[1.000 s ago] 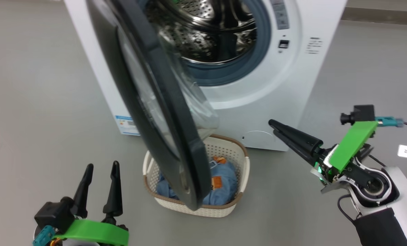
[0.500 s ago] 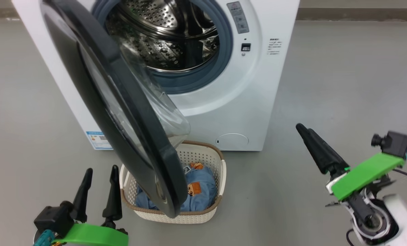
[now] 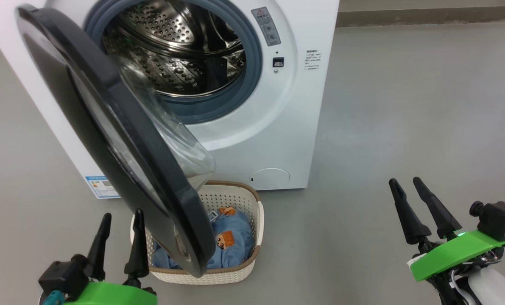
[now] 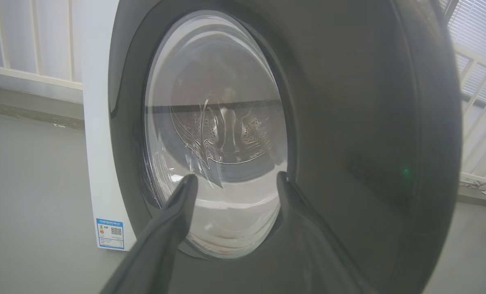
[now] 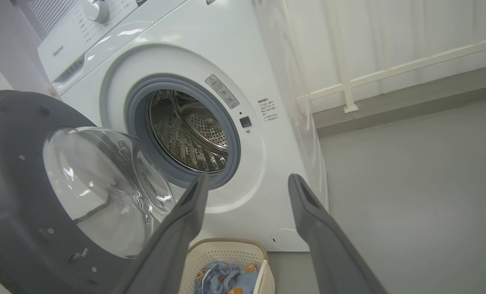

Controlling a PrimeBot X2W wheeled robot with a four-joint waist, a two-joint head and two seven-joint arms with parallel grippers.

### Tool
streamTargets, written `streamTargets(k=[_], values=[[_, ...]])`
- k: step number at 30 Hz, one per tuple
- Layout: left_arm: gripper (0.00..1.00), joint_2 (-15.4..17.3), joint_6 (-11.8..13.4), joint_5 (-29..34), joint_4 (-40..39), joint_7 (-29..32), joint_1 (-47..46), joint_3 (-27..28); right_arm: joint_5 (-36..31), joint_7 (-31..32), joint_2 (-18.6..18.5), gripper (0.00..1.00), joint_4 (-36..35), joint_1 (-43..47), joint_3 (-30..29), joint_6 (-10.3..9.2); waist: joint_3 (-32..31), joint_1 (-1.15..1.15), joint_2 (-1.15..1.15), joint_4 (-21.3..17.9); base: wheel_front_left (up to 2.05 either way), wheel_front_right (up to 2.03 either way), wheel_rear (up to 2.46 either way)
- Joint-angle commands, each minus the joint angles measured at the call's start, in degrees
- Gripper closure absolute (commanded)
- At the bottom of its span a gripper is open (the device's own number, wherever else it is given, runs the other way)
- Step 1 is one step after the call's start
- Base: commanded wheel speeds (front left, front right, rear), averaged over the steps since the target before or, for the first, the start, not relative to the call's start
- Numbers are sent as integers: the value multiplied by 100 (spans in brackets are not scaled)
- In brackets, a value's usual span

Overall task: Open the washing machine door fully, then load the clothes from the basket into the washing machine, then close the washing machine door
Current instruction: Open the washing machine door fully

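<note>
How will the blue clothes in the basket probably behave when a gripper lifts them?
The clothes lie crumpled, so they will probably hang floppy. As thin fabric they look light. Bunched in the basket, several folds may rise together.

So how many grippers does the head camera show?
2: left gripper at lower left by the basket; right gripper at lower right, clear of the washer. Both open.
</note>
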Motion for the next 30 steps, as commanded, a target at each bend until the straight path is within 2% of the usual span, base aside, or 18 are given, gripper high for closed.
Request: streamTargets(k=[1, 6, 10, 13, 30], values=[[0, 132, 39, -38, -179, -52, -25, 204, -296, -98, -61, 0, 5, -52, 84, 26, 8, 0, 0, -69, 0, 0, 0], [0, 138, 61, -53, -211, -56, -2, 210, -1082, -166, 156, 0, 379, -76, -164, 26, 22, 0, 0, -136, 0, 0, 0], [0, 144, 68, -68, -229, -59, 2, 214, -1559, -173, 396, 0, 342, -37, -504, 26, 44, 0, 0, -162, 0, 0, 0], [0, 150, 77, -75, -232, -62, -1, 220, -1750, -174, 493, 0, 353, 16, -541, 26, 52, 0, 0, -185, 0, 0, 0], [0, 137, 124, -82, -179, -75, -27, 227, -1999, -175, 581, 0, 554, -37, -548, 26, 29, 0, 0, -211, 0, 0, 0]])
